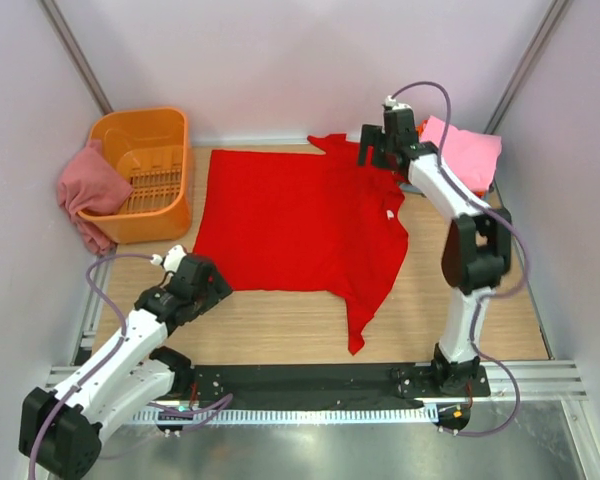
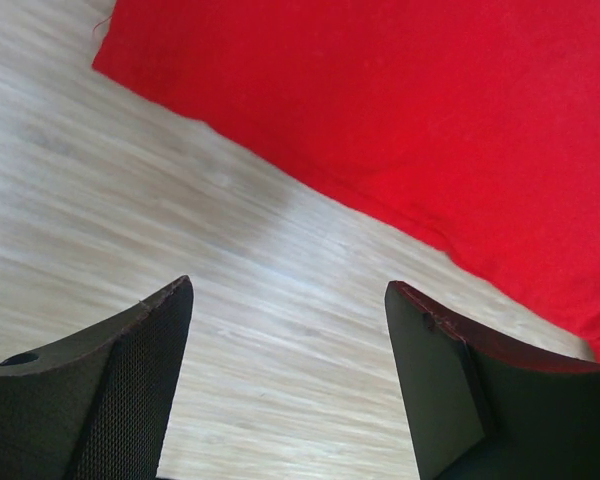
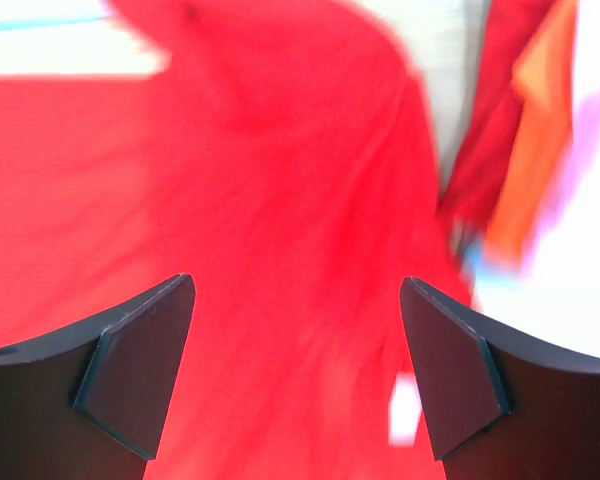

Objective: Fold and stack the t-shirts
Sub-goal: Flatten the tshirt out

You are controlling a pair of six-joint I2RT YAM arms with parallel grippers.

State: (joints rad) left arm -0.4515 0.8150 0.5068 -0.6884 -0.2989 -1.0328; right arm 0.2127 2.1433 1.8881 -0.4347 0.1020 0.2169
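Note:
A bright red t-shirt lies spread flat on the wooden table, one sleeve trailing toward the near edge. My left gripper is open and empty just off the shirt's near left corner; the left wrist view shows bare wood between its fingers and the red hem beyond. My right gripper is open above the shirt's far right part; the blurred right wrist view shows red cloth below its fingers. A light pink t-shirt lies at the far right. A dusty rose t-shirt hangs over the basket's left side.
An orange slotted plastic basket stands at the far left. White walls close in the table on three sides. A black rail runs along the near edge by the arm bases.

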